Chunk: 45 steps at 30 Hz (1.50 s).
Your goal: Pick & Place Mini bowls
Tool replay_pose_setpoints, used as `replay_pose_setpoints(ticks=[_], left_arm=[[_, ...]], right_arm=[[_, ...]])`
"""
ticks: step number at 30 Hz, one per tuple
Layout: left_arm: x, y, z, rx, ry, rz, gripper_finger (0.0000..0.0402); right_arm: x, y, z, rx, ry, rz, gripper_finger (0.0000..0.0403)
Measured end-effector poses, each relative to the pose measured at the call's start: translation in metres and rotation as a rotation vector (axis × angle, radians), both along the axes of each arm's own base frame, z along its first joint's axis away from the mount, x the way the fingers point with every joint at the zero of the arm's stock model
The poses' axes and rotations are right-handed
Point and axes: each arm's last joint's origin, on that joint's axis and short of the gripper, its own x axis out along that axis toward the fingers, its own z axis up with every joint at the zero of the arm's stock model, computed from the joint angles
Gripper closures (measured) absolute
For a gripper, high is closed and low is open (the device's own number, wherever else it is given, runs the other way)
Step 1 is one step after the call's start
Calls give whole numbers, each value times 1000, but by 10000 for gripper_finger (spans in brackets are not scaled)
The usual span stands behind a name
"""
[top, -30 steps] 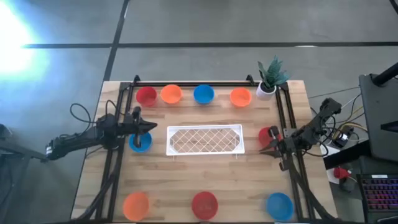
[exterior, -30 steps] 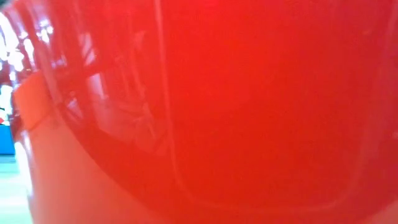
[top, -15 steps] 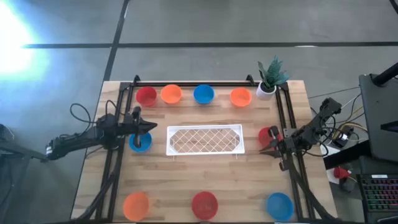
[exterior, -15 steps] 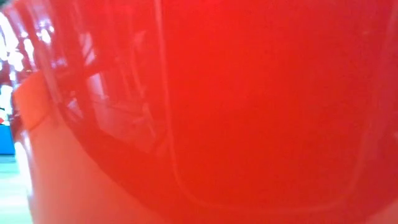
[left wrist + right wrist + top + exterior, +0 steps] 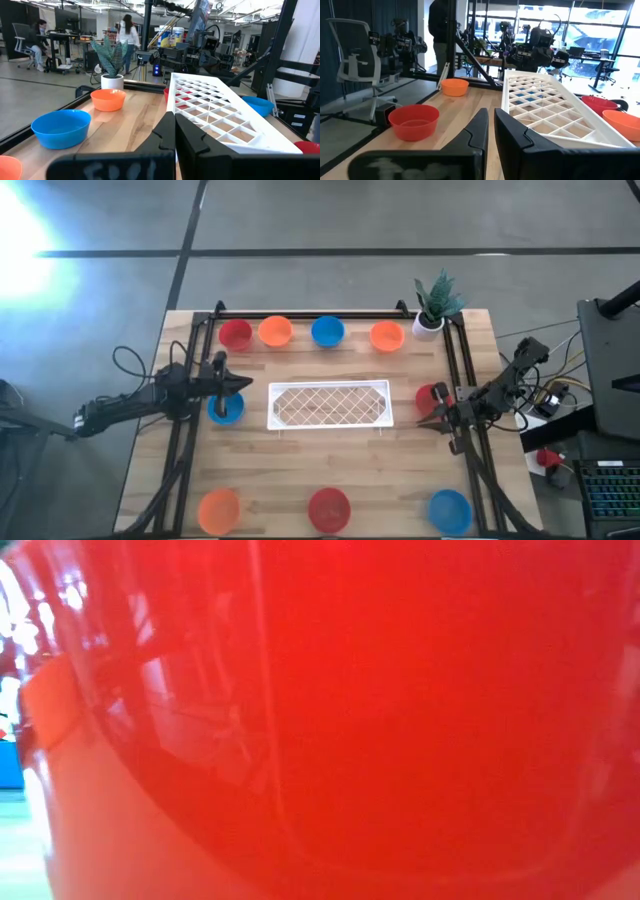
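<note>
Bowls sit along your tabletop's [image 5: 300,470] near edge: orange [image 5: 218,507], red [image 5: 329,507], blue [image 5: 450,510]. Farther in, your left claw [image 5: 236,384], fingers nearly closed and empty, hangs above a blue bowl [image 5: 226,409] beside the white tray [image 5: 330,404]; your right claw [image 5: 432,420], likewise, sits by a red bowl [image 5: 430,396]. Four more bowls line the far edge.

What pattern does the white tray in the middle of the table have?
The white tray has an open diamond lattice pattern, seen best in the high view.
</note>
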Motion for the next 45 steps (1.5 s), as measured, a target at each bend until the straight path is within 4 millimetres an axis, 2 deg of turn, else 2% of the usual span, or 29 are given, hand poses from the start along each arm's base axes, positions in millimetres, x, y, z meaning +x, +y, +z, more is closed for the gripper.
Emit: replay_pose_setpoints(ticks=[12, 22, 37, 45], left_arm=[[0, 0, 0, 0, 0, 0, 402], [0, 0, 0, 0, 0, 0, 402], [0, 0, 0, 0, 0, 0, 402], [0, 0, 0, 0, 0, 0, 402]], right_arm=[[0, 0, 1, 6, -6, 0, 376], [-2, -2, 18, 77, -159, -9, 376], [-3, -3, 22, 98, -186, -12, 376], [-5, -10, 33, 170, -262, -184, 376]])
